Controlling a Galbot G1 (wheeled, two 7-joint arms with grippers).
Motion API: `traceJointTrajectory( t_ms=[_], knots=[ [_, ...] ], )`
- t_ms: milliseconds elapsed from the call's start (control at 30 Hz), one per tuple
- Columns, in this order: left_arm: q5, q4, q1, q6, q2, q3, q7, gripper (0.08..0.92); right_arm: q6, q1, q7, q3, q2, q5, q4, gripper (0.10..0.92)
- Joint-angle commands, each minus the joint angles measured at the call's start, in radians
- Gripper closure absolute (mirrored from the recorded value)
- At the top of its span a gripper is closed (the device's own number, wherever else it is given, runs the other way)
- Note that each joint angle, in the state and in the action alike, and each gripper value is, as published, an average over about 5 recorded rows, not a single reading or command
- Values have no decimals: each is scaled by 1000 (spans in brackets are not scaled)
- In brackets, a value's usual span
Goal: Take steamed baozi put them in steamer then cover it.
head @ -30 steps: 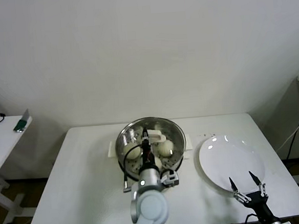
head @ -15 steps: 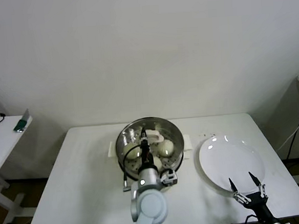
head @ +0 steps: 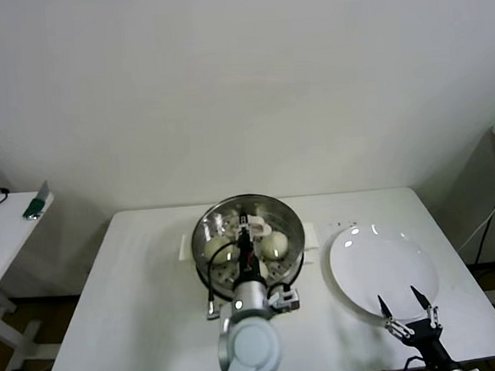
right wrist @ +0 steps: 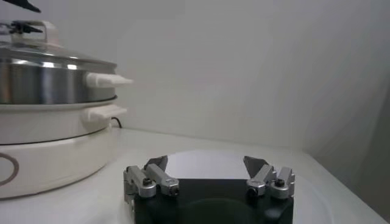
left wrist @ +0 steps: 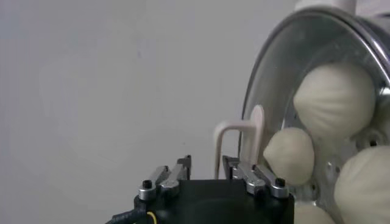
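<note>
The steamer (head: 295, 230) stands mid-table on its cream pot base (right wrist: 55, 152). The glass cover (head: 224, 217) lies level on its rim, also in the right wrist view (right wrist: 58, 61). Steamed baozi (head: 274, 246) show through the glass, and in the left wrist view (left wrist: 338, 100). My left gripper (head: 244, 238) is over the cover by its cream handle (head: 257, 228). In the left wrist view its fingers (left wrist: 205, 163) stand slightly apart, with one leg of the handle (left wrist: 237, 131) just beyond them. My right gripper (head: 406, 307) is open and empty over the near edge of the white plate (head: 380, 265).
The white plate (right wrist: 201, 159) lies right of the steamer and holds nothing. The steamer's side handles (right wrist: 106, 80) stick out toward the plate. A small side table (head: 4, 228) with a green item stands at far left. A dark cable hangs at far right.
The cover still lies level on the steamer. My left gripper has barely moved, its fingers eased off the handle. The right arm has barely moved.
</note>
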Motion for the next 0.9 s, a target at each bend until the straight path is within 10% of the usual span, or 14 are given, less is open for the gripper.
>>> traceJointTrajectory(
  t_ms=[33,433,733,900],
  knots=[
    [3,2,-4,-9,-47,-9,-3,556,-57,-1,79,-3,-11,28,7,203],
    [-103,-165,71,-14,32,37,12,219,-50,22,92,0,-2,44,10,203],
    [-330,-291,251,-92,158,-59,-128,177,-35,26,81,-15,16,63,24,203],
    [-868,-339,311,-168,225,-221,-268,177,-16,24,80,-29,16,63,15,203]
  ],
)
